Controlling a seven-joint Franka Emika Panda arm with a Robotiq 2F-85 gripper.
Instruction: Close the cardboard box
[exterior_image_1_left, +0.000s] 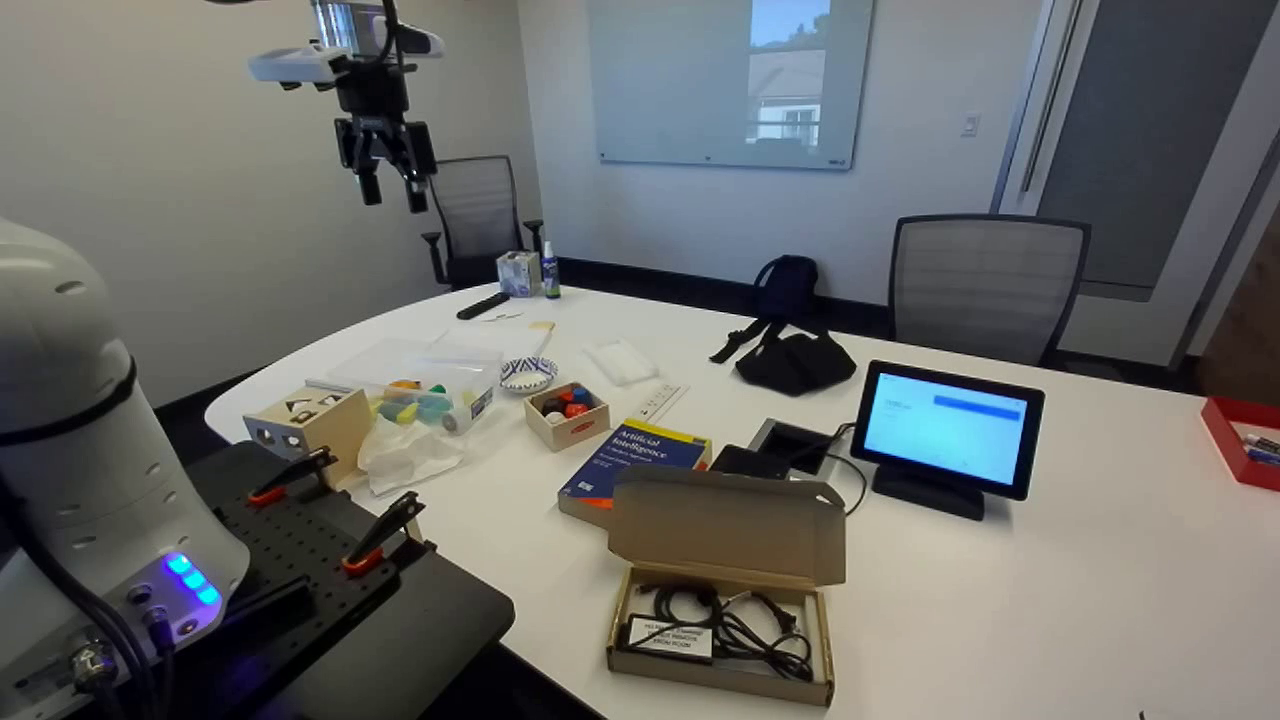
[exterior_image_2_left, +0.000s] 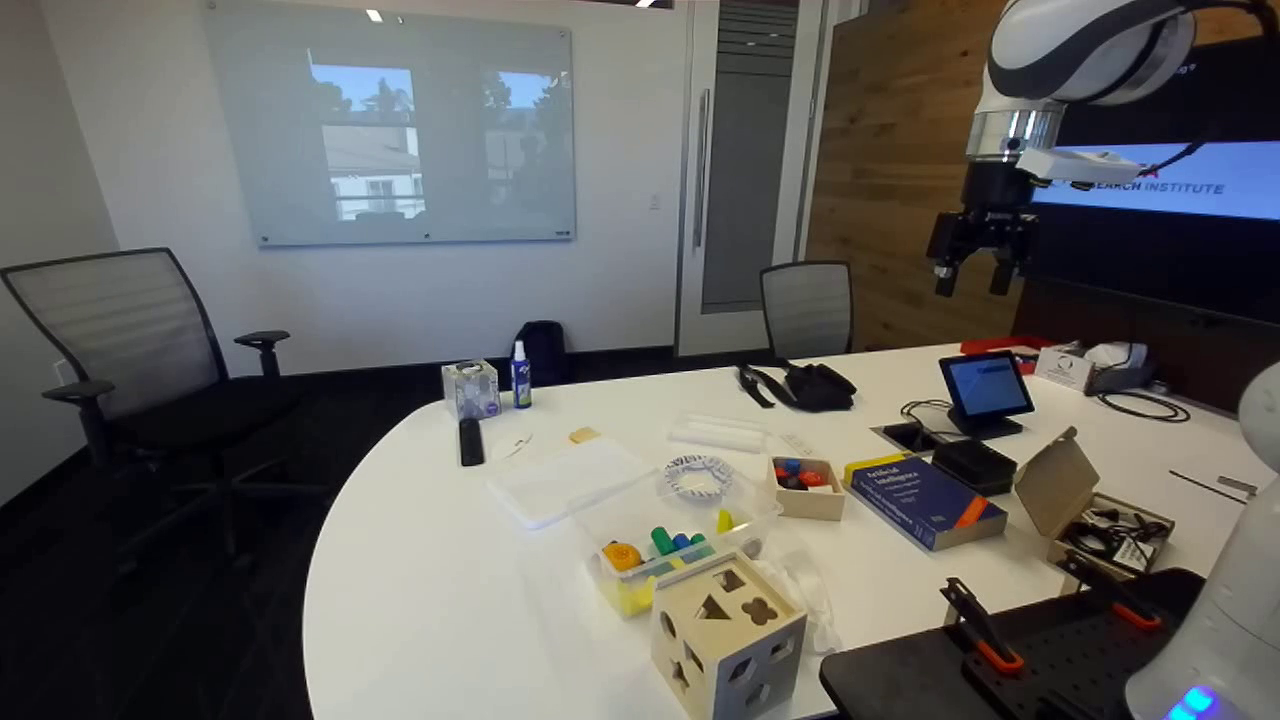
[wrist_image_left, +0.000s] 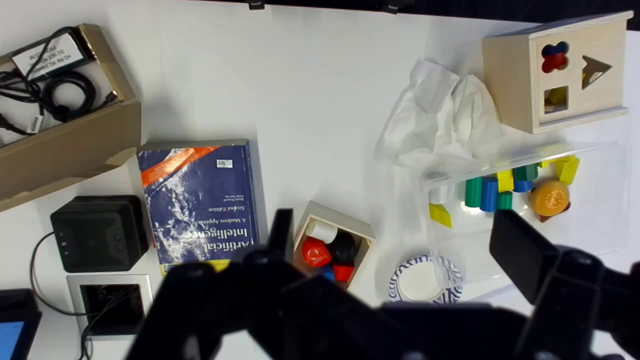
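Observation:
The cardboard box (exterior_image_1_left: 718, 678) sits on the white table near its front edge, with its hinged lid (exterior_image_1_left: 728, 528) standing up and leaning back. Dark cables (exterior_image_1_left: 735, 630) and a white-labelled item lie inside. In an exterior view the box's lid (exterior_image_2_left: 1056, 484) stands open behind the black clamp plate. In the wrist view the box (wrist_image_left: 112, 65) is at the upper left, partly cut off, its lid (wrist_image_left: 70, 150) folded out toward the book. My gripper (exterior_image_1_left: 393, 196) is open and empty, high above the table, well away from the box. It also shows in an exterior view (exterior_image_2_left: 972, 284) and the wrist view (wrist_image_left: 394, 217).
A blue book (exterior_image_1_left: 635, 460) lies right behind the lid, with a black device (wrist_image_left: 100, 232) beside it. A tablet screen (exterior_image_1_left: 948, 425) stands farther right. A small wooden box (exterior_image_1_left: 568, 420), patterned bowl (exterior_image_1_left: 528, 375), clear bin (exterior_image_2_left: 640, 580) and shape-sorter cube (exterior_image_2_left: 728, 635) are also on the table.

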